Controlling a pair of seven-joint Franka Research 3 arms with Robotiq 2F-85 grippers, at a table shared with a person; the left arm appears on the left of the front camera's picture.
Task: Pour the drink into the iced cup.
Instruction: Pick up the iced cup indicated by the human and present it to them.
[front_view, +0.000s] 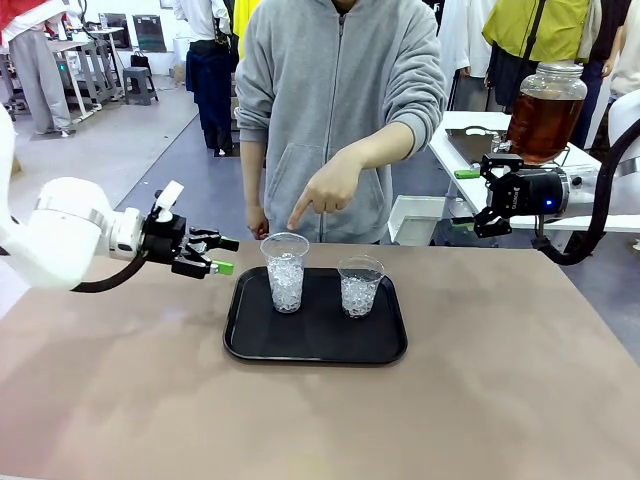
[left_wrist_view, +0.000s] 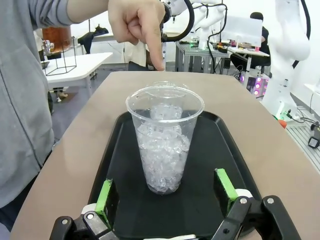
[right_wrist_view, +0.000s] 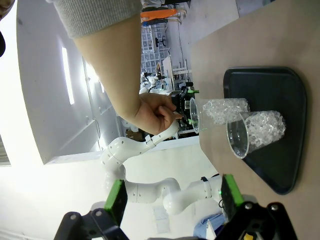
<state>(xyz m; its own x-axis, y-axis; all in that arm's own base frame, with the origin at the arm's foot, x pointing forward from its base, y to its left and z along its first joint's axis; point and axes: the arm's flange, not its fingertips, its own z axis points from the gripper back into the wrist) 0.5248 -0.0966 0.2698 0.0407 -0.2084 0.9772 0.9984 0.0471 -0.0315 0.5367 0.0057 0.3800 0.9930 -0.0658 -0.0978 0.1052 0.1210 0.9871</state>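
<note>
Person's finger (front_view: 296, 215) marks the nearer-left iced cup (front_view: 285, 272) on the tray (front_view: 250, 340) — left hand (front_view: 222, 256) spread, aimed at it; right hand (front_view: 468, 200) spread beside the drink (front_view: 543, 125) in its jar (front_view: 555, 82) — likely readying the pour.

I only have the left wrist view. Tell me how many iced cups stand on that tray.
Observer: Two. A second iced cup stands right of the first cup on the black tray, apart from it.
Operator: Report the right gripper.
Observer: The right gripper hangs near the table's far right corner, jaws open, empty, below the drink.
Operator: Name the cup being pointed at.
Observer: The hand points down at the first cup.
</note>
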